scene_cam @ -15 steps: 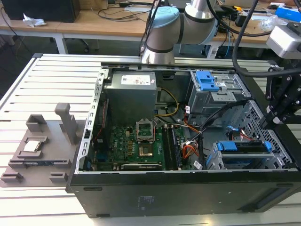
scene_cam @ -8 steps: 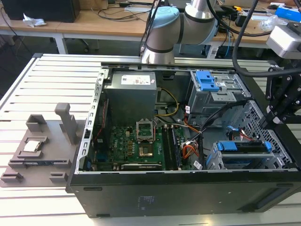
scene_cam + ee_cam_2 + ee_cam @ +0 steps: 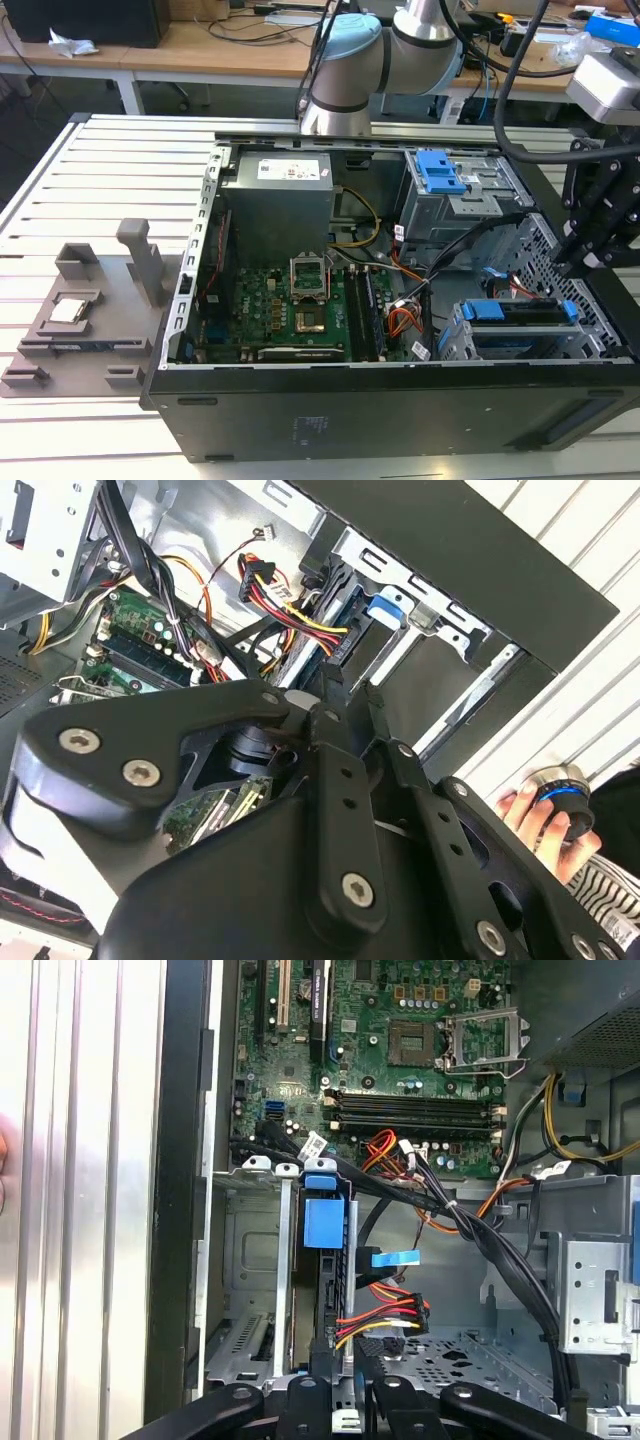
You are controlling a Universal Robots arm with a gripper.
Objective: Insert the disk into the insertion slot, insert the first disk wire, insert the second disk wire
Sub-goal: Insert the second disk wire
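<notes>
The gripper [image 3: 352, 688] hangs close over the drive cage; it is partly open and holds nothing. Just beyond it, the disk [image 3: 326, 1260] sits edge-on inside the insertion slot [image 3: 250, 1260], with a red-yellow-black wire bundle [image 3: 385, 1315] just beside it. The motherboard [image 3: 400, 1060] lies farther left in the exterior view.

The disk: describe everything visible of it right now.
The disk sits in the insertion slot, the perforated silver-grey cage on the exterior view's right, one narrow edge exposed. Its bright blue plastic caddy frames that edge; the label is hidden. In the first wrist view a red, yellow and black wire bundle lies beside it.
</notes>
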